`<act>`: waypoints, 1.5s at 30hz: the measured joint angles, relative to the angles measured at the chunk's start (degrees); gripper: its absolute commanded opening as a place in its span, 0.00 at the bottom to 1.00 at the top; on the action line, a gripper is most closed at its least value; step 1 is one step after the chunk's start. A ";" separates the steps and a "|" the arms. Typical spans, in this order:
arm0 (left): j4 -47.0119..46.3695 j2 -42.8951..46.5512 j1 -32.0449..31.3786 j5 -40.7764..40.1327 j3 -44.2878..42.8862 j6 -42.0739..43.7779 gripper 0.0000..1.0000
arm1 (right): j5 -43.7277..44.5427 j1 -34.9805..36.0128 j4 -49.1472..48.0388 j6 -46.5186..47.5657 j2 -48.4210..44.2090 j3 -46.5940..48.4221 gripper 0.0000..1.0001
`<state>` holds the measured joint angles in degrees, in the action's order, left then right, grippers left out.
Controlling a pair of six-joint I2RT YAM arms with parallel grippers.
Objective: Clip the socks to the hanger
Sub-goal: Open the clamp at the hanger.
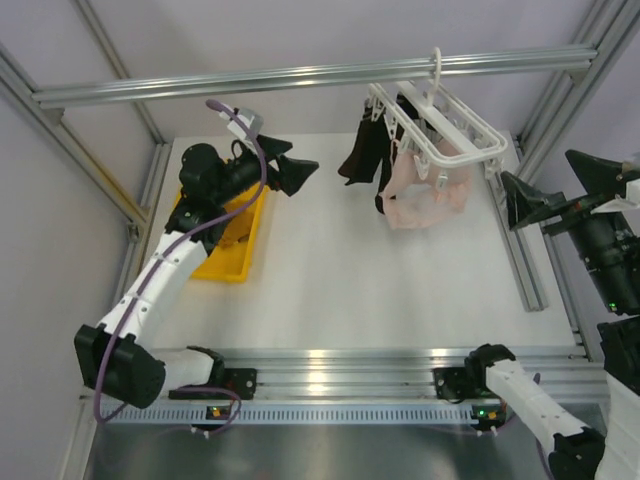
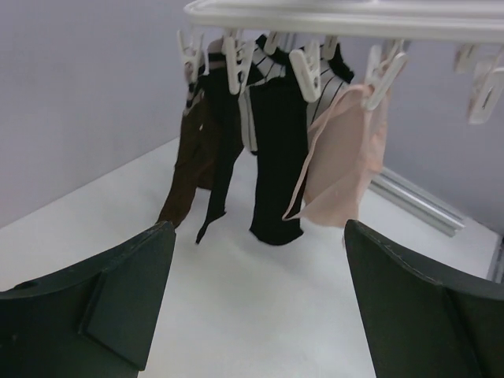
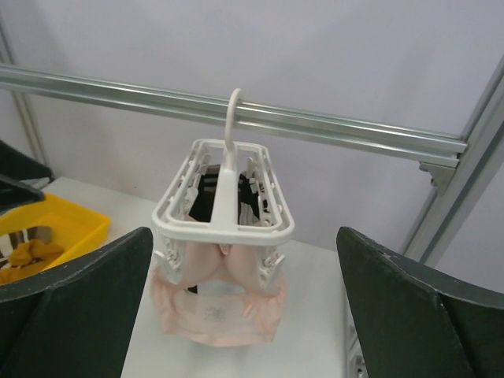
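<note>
The white hanger (image 1: 445, 122) hangs by its hook from the aluminium bar (image 1: 300, 75); it also shows in the right wrist view (image 3: 224, 201) and the left wrist view (image 2: 346, 17). Clipped to it hang brown (image 2: 189, 169), black (image 2: 277, 157) and pale pink socks (image 2: 342, 157); the pink ones show from above (image 1: 425, 195). A mustard sock (image 3: 27, 256) lies in the yellow tray (image 1: 235, 245). My left gripper (image 1: 288, 165) is open and empty, left of the hanger. My right gripper (image 1: 555, 190) is open and empty, right of it.
Aluminium frame posts stand at the table's left and right sides (image 1: 560, 90). A metal rail (image 1: 525, 265) runs along the right edge of the white table. The yellow tray sits at the left under my left arm.
</note>
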<state>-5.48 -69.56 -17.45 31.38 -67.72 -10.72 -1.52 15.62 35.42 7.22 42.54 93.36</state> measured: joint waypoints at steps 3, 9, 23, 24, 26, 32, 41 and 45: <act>-8.72 -4.50 -3.10 1.40 -0.52 -3.58 0.88 | -6.54 -4.79 1.46 -4.02 -1.31 -0.87 1.00; -26.08 -12.55 -11.10 6.49 -1.73 -9.90 0.81 | -19.15 -12.24 3.41 -10.82 -2.05 -1.49 0.93; -38.40 -23.08 -22.14 8.04 -8.13 -11.17 0.84 | -36.57 -18.95 1.60 -20.92 -0.66 -8.26 0.79; -38.60 -23.76 -22.47 8.00 -8.61 -11.19 0.84 | -36.96 -18.97 0.94 -21.33 0.17 -8.24 0.79; -38.93 -25.00 -22.97 7.56 -9.60 -11.15 0.84 | -37.57 -19.04 -0.37 -21.81 1.66 -8.20 0.77; -40.02 -28.70 -23.47 6.19 -12.09 -10.82 0.83 | -39.17 -19.06 -2.71 -21.77 5.33 -7.69 0.73; -40.96 -33.62 -23.78 4.42 -14.75 -10.86 0.78 | -38.05 -16.96 -4.39 -20.87 6.40 -7.69 0.66; -41.00 -34.36 -23.89 4.13 -15.02 -10.88 0.77 | -32.96 -9.33 -4.52 -18.64 7.69 -6.75 0.65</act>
<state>-46.48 -103.92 -41.34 35.51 -82.74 -21.61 -34.48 6.28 30.89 -11.42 50.24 86.61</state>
